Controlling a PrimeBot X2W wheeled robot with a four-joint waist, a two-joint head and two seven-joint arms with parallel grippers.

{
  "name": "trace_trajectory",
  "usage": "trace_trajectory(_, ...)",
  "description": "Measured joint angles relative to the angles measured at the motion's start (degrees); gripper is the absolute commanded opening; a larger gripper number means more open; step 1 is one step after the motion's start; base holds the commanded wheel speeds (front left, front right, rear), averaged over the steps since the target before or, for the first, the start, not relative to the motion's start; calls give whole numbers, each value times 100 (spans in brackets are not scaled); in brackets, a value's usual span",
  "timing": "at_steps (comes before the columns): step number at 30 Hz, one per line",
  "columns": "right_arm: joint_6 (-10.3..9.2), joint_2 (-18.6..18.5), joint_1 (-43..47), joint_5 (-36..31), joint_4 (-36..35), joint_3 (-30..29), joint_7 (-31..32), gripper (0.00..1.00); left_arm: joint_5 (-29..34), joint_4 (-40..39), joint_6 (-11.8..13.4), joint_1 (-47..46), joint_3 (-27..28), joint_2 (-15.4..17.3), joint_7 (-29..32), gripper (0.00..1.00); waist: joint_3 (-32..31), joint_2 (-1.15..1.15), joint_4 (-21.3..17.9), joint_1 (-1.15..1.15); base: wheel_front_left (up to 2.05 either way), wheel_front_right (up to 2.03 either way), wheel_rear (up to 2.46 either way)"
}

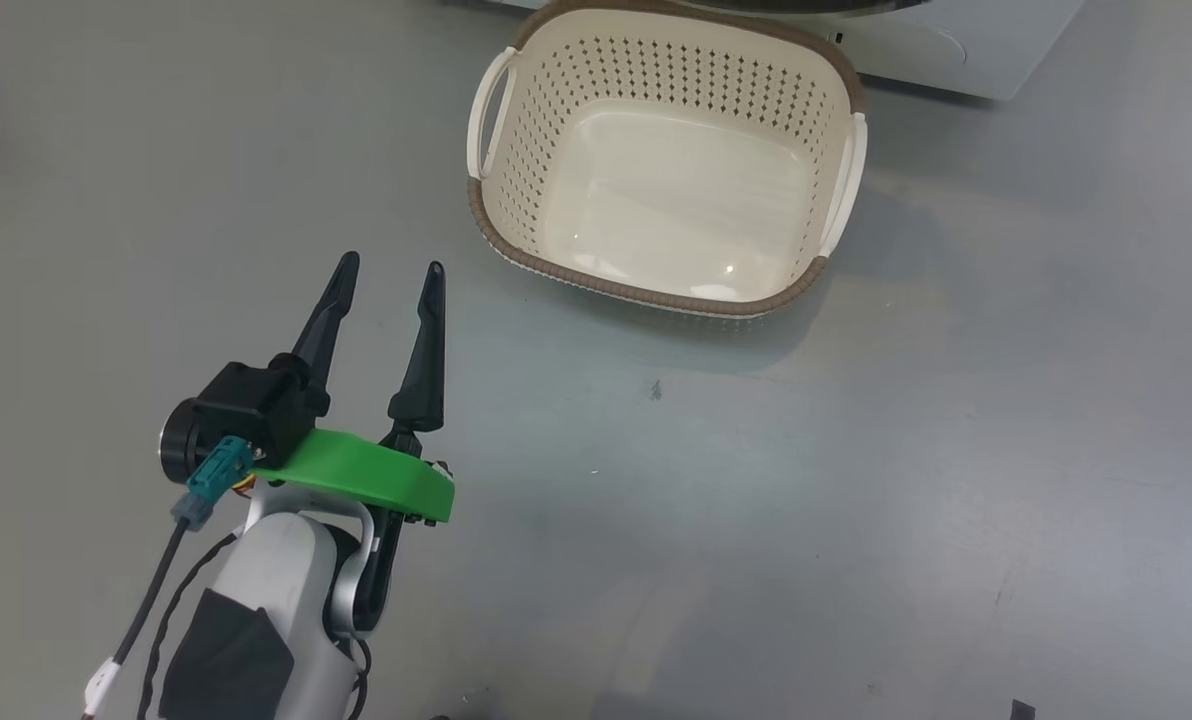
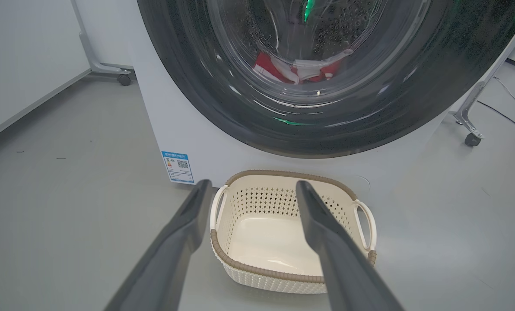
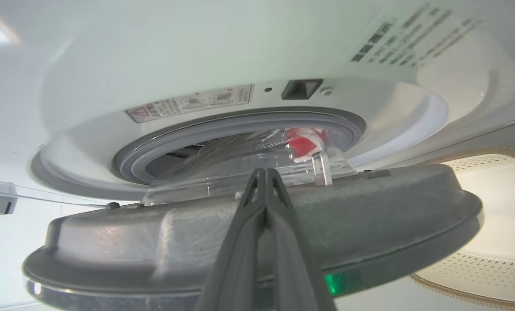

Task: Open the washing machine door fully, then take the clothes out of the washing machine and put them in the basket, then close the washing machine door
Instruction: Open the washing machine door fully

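Where the grey floor (image 1: 856, 480) lies nearest the robot, the left gripper (image 1: 392, 263) is held above it at the lower left of the head view. Its two dark fingers are spread wide apart and nothing is held between them. A green bracket (image 1: 376, 475) is seen just behind the fingers, on the pale forearm.

Beyond the fingertips, up and to the right in that view, the basket (image 1: 676, 75) is set upright on the floor, apart from the gripper. Its cream bottom is bare, and its brown rim and two side handles are plainly seen. In the left wrist view the basket is framed between the two spread fingers.

Just behind the basket the washing machine (image 2: 205, 129) is stood, with a small blue label (image 2: 178, 166) at its lower left corner as that view gives it. The washing machine door (image 2: 223, 99) is shown there by its glossy black rim and clear glass. In the right wrist view it is found ajar, with a gap between its grey inner face and the grey rubber seal (image 3: 240, 125).

The right gripper (image 3: 264, 175) is placed at that inner face of the door. Its fingers are pressed tightly together with nothing pinched between them. Whether the door is touched by them cannot be told.

Farthest in, the clothes (image 2: 292, 69) are seen through the glass. They are red with white trim and lie low inside the perforated drum. To either side of the machine, castered frame legs (image 2: 471, 138) are seen on the floor.
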Motion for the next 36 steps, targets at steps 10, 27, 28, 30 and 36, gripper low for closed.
trace_trajectory(10, 12, 85, 212, 80, 149, -13, 110, 0, 7, 64, 0, 16, 3, 1, 0, 100, -207, 0, -72, 0, 0, 0, 0)
trace_trajectory(27, 156, 302, 711, 321, 357, -77, 374, 0, 177, 123, -1, 155, 7, 2, 0, 100, -591, 0, -183, 0, 0, 0, 0)
trace_trajectory(28, 168, 309, 761, 337, 359, -77, 375, 0, 178, 125, 0, 155, 8, 2, 0, 100, -609, 0, -186, 0, 0, 0, 0)
trace_trajectory(30, 201, 322, 832, 342, 379, -75, 428, 0, 194, 127, 0, 162, 12, 2, 0, 100, -649, 0, -194, 0, 0, 0, 0)
trace_trajectory(36, 227, 382, 991, 381, 446, -41, 502, 0, 225, 136, 0, 191, 16, 2, 0, 100, -772, 0, -224, 0, 0, 0, 0)
